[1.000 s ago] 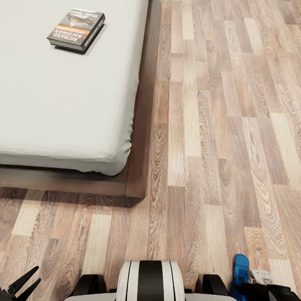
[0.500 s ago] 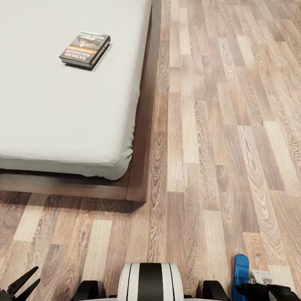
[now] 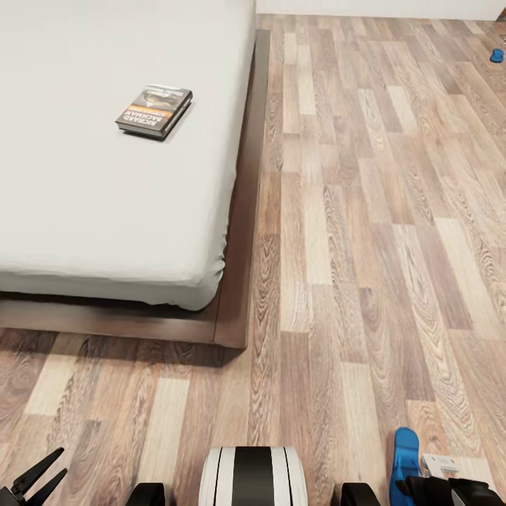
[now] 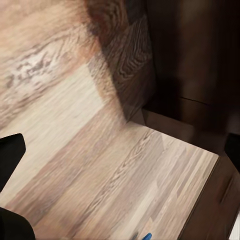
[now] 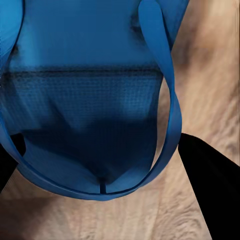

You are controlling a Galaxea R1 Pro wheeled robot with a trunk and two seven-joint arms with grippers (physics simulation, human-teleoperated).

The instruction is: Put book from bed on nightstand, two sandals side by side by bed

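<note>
From the head view we look down on the bed [image 3: 235, 211], its pale mattress filling the left and far part of the scene, with the dark wooden frame running along its right side and near end. The book [image 3: 154, 110] lies flat on the mattress, toward the far right part of it, well apart from both our grippers. To the right of the bed stretches the wood-plank floor [image 3: 365, 211].

Our right gripper [image 3: 422, 485] sits at the near right edge, clenched on one blue sandal [image 3: 405, 455], which sticks up from it toward the far side. In the right wrist view this sandal [image 5: 90, 100] hangs close before the camera, its blue straps looping across the sole, with a dark fingertip [image 5: 212, 185] beside it. The second sandal [image 3: 497, 55] shows as a small blue shape on the floor at the far right, well apart from the bed.

Our left gripper [image 3: 31, 481] sits at the near left corner with its fingers spread apart and nothing between them. The left wrist view shows floor planks [image 4: 90, 165] and dark wood [image 4: 195, 60].
</note>
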